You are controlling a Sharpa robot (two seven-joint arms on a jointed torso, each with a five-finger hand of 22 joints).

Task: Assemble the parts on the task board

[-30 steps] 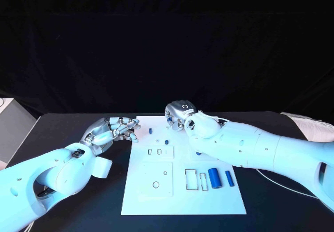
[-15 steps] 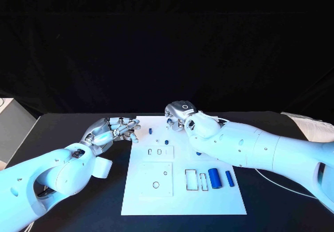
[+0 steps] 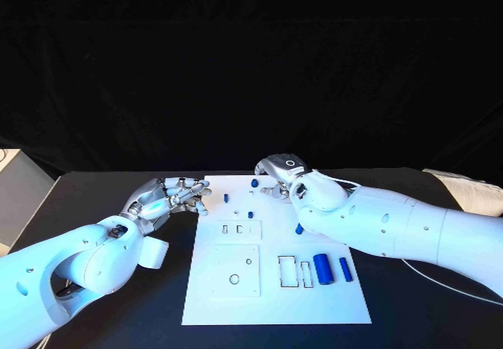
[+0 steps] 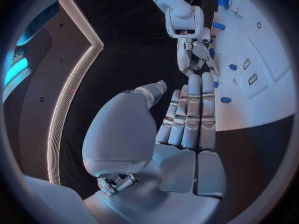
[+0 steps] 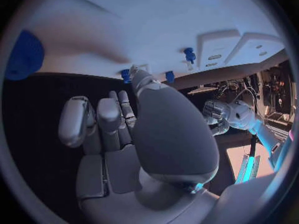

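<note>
Right hand [image 3: 281, 174] over far edge of white board [image 3: 275, 302], fingers curled, grip cannot be told. Small blue peg [image 3: 227, 197] at nine o'clock, upright, nearer left hand [image 3: 173, 196], apparently empty.

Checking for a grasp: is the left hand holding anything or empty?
Empty: the left hand shows straight fingers with nothing between them, beside the task board.

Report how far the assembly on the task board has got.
So far: a few small blue parts stand at the far end of the task board. In hand: nothing visible; the left robot hand hovers beside the board's far left corner with fingers apart, and the right robot hand is over its far edge. Left: two blue cylinders lie loose beside the empty rectangular slots.
</note>
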